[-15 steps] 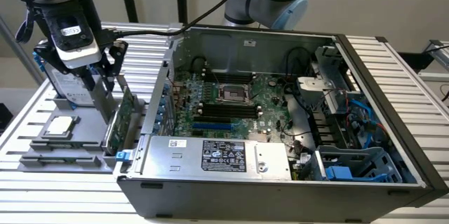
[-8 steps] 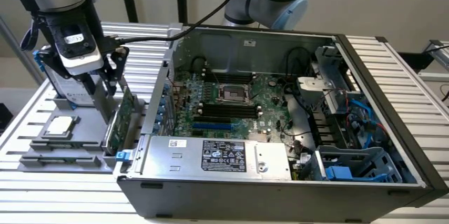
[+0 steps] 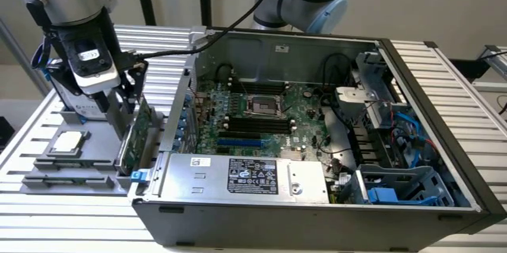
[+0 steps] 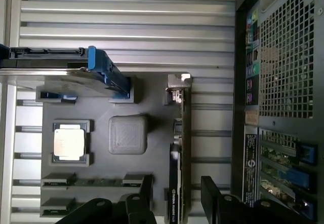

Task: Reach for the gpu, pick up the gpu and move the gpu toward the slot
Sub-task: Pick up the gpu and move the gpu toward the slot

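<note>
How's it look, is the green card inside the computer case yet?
No, the green card stands on edge in the grey tray outside the computer case.

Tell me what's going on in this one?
The robot arm's gripper hangs low over the graphics card, which stands on edge in the gray tray beside the open computer case. Its fingers sit open on either side of the card, with gaps showing, so nothing is gripped. The card is in its tray holder, not yet lifted.
</note>
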Motion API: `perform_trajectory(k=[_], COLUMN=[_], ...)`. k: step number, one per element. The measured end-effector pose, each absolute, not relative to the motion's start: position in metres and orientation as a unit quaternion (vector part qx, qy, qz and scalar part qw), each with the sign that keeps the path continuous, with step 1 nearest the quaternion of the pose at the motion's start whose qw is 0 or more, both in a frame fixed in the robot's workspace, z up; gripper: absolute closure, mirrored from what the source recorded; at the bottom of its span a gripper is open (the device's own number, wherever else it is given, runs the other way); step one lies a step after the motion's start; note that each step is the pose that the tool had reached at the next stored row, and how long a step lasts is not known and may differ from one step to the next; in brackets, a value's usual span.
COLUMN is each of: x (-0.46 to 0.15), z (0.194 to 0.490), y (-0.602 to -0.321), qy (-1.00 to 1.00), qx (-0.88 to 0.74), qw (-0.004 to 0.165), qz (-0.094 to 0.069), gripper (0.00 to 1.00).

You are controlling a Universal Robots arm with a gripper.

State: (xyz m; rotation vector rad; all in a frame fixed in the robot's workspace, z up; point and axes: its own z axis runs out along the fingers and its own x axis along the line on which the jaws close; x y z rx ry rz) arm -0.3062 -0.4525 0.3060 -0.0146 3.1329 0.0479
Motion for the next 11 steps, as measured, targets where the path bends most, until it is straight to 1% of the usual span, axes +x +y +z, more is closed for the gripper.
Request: perform_trajectory(k=[11], x=[-0.306], z=[0.286], y=[-0.453], qy=[1.000], qx=[-0.005], qw=[0.005], qz=[0.015], gripper=[0.50])
